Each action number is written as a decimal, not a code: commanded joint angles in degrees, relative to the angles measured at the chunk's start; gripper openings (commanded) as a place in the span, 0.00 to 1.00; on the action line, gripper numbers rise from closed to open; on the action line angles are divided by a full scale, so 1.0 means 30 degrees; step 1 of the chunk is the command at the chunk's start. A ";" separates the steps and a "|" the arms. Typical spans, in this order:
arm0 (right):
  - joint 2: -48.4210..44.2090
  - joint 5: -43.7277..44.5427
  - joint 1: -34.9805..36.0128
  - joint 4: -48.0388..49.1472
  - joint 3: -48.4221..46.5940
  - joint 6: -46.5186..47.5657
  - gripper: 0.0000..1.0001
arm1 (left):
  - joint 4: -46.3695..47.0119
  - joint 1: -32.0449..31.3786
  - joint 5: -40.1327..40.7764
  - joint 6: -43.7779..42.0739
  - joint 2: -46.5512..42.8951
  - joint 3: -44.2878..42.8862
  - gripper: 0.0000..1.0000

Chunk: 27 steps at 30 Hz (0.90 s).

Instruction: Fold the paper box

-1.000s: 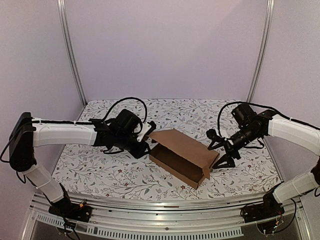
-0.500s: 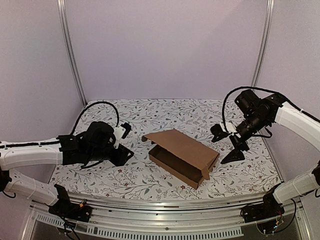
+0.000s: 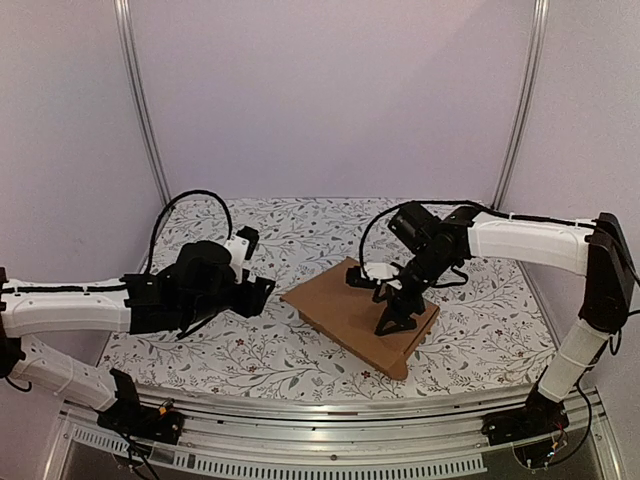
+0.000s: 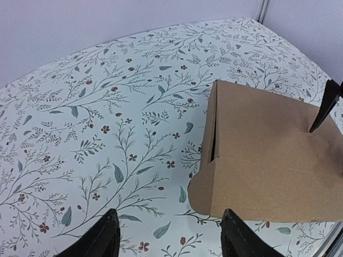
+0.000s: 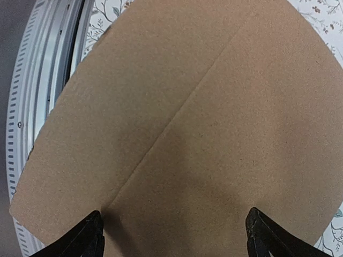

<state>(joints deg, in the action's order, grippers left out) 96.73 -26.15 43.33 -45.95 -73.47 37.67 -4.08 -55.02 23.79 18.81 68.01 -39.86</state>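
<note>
The paper box [image 3: 330, 308] lies under the spread right pincer [image 3: 378, 298], beside the spread left pincer [image 3: 255, 268].

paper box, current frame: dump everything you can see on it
The paper box is plain brown unprinted cardboard, lid down, lying flat and skewed on the floral tablecloth mid-table. A crease runs across the lid. The end facing the left arm shows a vertical slit and a rounded tab. The open right gripper stands over the lid, tips at or on it. The open left gripper is clear of it.
</note>
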 commanded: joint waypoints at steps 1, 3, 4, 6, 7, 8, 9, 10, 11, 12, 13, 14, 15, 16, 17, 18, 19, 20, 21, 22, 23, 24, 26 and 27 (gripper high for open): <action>0.1558 0.4029 0.0963 0.0616 0.0289 -0.1094 0.90 | 0.1009 -0.0266 -0.0044 0.0529 0.0989 -0.0190 0.64; 0.1833 0.4648 0.0938 0.0615 0.0169 -0.1402 0.90 | 0.1796 -0.0277 0.0047 0.0641 0.1526 -0.0158 0.64; 0.1830 0.4953 0.0952 0.0645 0.0133 -0.1472 0.91 | 0.1864 -0.0264 0.0025 0.0685 0.1881 -0.0205 0.64; 0.1589 0.5383 0.0940 0.0763 0.0033 -0.1523 0.91 | 0.1790 -0.0262 -0.0038 0.0725 0.2763 -0.0511 0.64; 0.1506 0.5374 0.0930 0.0700 -0.0081 -0.1566 0.91 | 0.1757 -0.0262 -0.0125 0.0802 0.3251 -0.0722 0.64; 0.1357 0.5329 0.0936 0.0651 -0.0176 -0.1639 0.91 | 0.1832 -0.0262 -0.0238 0.0844 0.3704 -0.0818 0.64; 0.1235 0.5258 0.0941 0.0598 -0.0239 -0.1698 0.91 | 0.2183 -0.0262 -0.0480 0.0812 0.4124 -0.0859 0.64; 0.0939 0.5194 0.0919 0.0507 -0.0299 -0.1835 0.91 | 0.2516 -0.0262 -0.0781 0.0757 0.4542 -0.0886 0.64; 0.0787 0.5138 0.0917 0.0334 -0.0383 -0.1908 0.92 | 0.2891 -0.0262 -0.1111 0.0637 0.4920 -0.0919 0.64; 0.0568 0.5040 0.0934 0.0031 -0.0507 -0.1962 0.92 | 0.3169 -0.0262 -0.1354 0.0571 0.5264 -0.0963 0.64; 0.0437 0.4980 0.0937 -0.0377 -0.0687 -0.1953 0.92 | 0.3273 -0.0247 -0.1520 0.0646 0.5542 -0.1068 0.64; 0.0194 0.5013 0.0919 -0.0703 -0.0838 -0.1952 0.93 | 0.3330 -0.0234 -0.1702 0.0718 0.5741 -0.1224 0.64; -0.0158 0.4999 0.0905 -0.0985 -0.0912 -0.1951 0.93 | 0.3370 -0.0207 -0.1900 0.0778 0.5821 -0.1368 0.64; -0.0389 0.4964 0.0864 -0.1273 -0.0936 -0.1951 0.94 | 0.3379 -0.0204 -0.2083 0.0793 0.5860 -0.1499 0.63; -0.0722 0.4872 0.0745 -0.1521 -0.0939 -0.1951 0.94 | 0.3303 -0.0203 -0.2204 0.0857 0.5781 -0.1666 0.64; -0.0962 0.4692 0.0499 -0.1761 -0.0917 -0.1973 0.95 | 0.3184 -0.0203 -0.2387 0.0840 0.5668 -0.1859 0.64; -0.1328 0.4332 0.0150 -0.2044 -0.0925 -0.2045 0.96 | 0.2942 -0.0203 -0.2466 0.0783 0.5427 -0.2055 0.64; -0.1531 0.3873 -0.0447 -0.2288 -0.0912 -0.2120 0.96 | 0.2630 -0.0203 -0.2556 0.0680 0.5287 -0.2292 0.65; -0.1751 0.3306 -0.1137 -0.2487 -0.0888 -0.2191 0.96 | 0.2221 -0.0203 -0.2655 0.0470 0.5072 -0.2585 0.66; -0.1863 0.3112 -0.2133 -0.2607 -0.0841 -0.2282 0.97 | 0.1796 -0.0203 -0.2708 0.0275 0.4979 -0.2962 0.66; -0.1855 0.2999 -0.2918 -0.2699 -0.0784 -0.2297 0.97 | 0.1476 -0.0203 -0.2777 0.0111 0.4997 -0.3346 0.66; -0.1747 0.2920 -0.3613 -0.2740 -0.0766 -0.2235 0.97 | 0.0729 -0.0203 -0.2884 -0.0052 0.5131 -0.3805 0.67; -0.1318 0.2370 -0.4827 -0.2736 -0.0658 -0.2088 0.97 | -0.0224 -0.0225 -0.3046 -0.0392 0.5826 -0.4792 0.67; -0.1028 0.2028 -0.5247 -0.2678 -0.0585 -0.2020 0.97 | -0.0787 -0.0287 -0.3156 -0.0415 0.6297 -0.5624 0.67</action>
<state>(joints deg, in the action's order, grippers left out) 91.81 -16.36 33.28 -51.66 -75.07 31.90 0.10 -55.11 16.29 19.68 84.58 -50.83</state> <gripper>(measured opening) 0.973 0.669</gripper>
